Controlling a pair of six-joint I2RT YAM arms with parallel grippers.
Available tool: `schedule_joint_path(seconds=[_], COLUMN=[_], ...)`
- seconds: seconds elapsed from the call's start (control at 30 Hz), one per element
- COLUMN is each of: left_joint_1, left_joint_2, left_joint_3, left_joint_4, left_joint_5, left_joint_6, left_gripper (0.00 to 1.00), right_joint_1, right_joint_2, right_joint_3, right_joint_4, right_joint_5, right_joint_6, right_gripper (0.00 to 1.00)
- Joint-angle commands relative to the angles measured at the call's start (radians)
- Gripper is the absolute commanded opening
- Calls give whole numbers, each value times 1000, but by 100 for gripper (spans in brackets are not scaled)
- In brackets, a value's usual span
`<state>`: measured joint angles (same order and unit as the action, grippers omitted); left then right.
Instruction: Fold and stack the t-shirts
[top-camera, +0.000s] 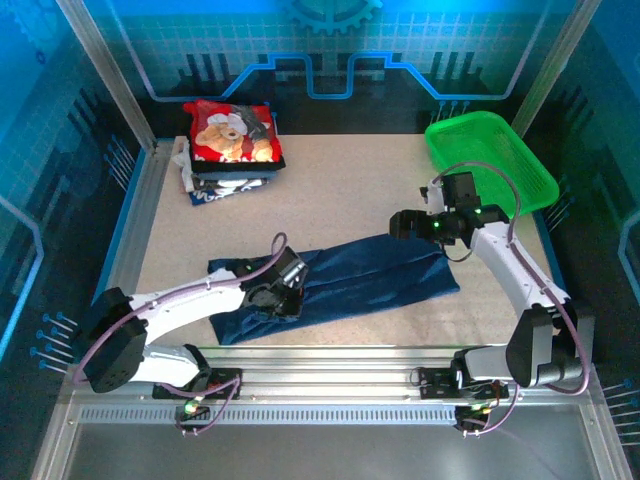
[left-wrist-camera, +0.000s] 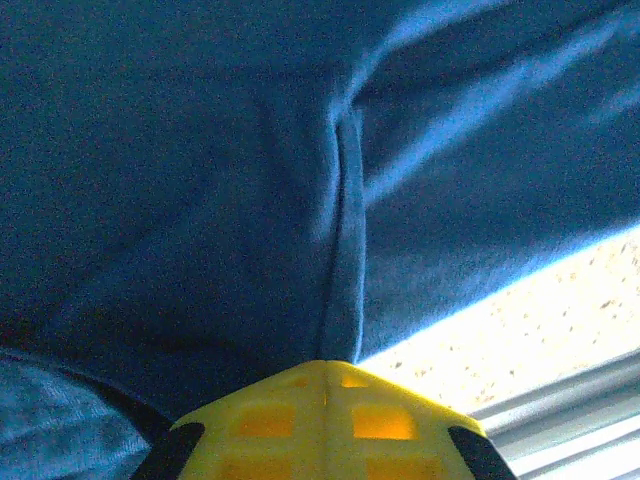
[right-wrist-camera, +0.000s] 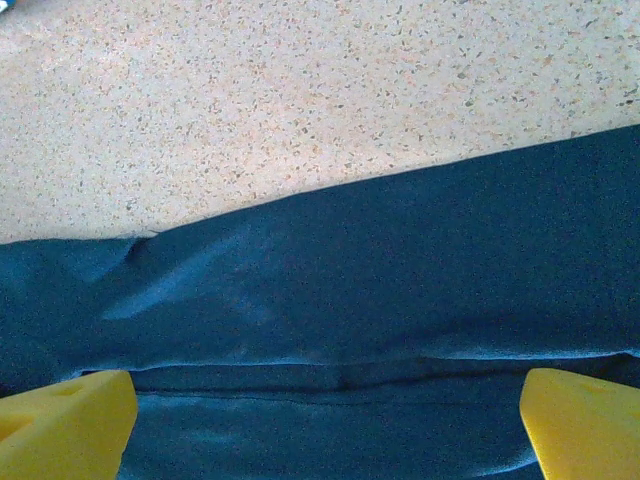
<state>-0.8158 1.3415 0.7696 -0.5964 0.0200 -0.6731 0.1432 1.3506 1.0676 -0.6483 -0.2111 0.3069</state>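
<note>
A navy blue t-shirt (top-camera: 370, 275) lies folded into a long band across the middle of the table. My left gripper (top-camera: 280, 292) rests on its left part; in the left wrist view the yellow fingers (left-wrist-camera: 300, 420) meet with no gap, pinching a raised fold of the navy cloth (left-wrist-camera: 340, 250). My right gripper (top-camera: 441, 236) hovers over the shirt's right end. Its fingers (right-wrist-camera: 70, 425) stand wide apart above a hem line of the navy shirt (right-wrist-camera: 350, 300), holding nothing. A stack of folded t-shirts, topped by a red teddy-bear shirt (top-camera: 236, 133), sits at the back left.
A green mesh basket (top-camera: 490, 160) stands at the back right, close behind the right arm. Bare speckled tabletop (top-camera: 340, 190) lies between the stack and the navy shirt. The metal rail (top-camera: 330, 360) runs along the near edge.
</note>
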Motion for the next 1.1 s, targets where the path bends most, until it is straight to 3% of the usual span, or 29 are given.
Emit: schedule_joint_path(seconds=[0.0, 0.27, 0.4, 0.47, 0.53, 0.63, 0.7, 0.87, 0.93, 1.07], left_joint_1=[-50, -80, -12, 74, 163, 288, 325, 336, 336, 323], left_joint_2=[-6, -104, -193, -225, -235, -205, -158, -47, -30, -124], left_joint_3=[-26, -64, -80, -72, -67, -94, -102, -132, -152, -177], left_joint_4=[64, 219, 182, 26, -105, -130, -102, -25, -54, -144], left_joint_5=[40, 140, 95, -25, -111, -102, -80, 83, 98, 145], left_joint_6=[-93, -133, -174, -244, -309, -318, -281, -220, -219, -249], left_gripper=[5, 55, 63, 66, 67, 65, 61, 54, 49, 38], right_joint_1=[7, 19, 46, 79, 129, 180, 208, 232, 232, 237], right_joint_2=[14, 44, 64, 86, 119, 176, 210, 276, 301, 343], right_joint_3=[7, 4, 7, 18, 37, 59, 71, 93, 102, 122], right_joint_4=[11, 16, 26, 31, 12, 5, 4, -21, -30, -40], right_joint_5=[-10, -17, -30, -67, -48, -57, -60, -17, -15, -4], right_joint_6=[12, 26, 32, 24, 13, 26, 31, 37, 38, 34], right_gripper=[100, 100, 100, 100, 100, 99, 98, 98, 98, 97])
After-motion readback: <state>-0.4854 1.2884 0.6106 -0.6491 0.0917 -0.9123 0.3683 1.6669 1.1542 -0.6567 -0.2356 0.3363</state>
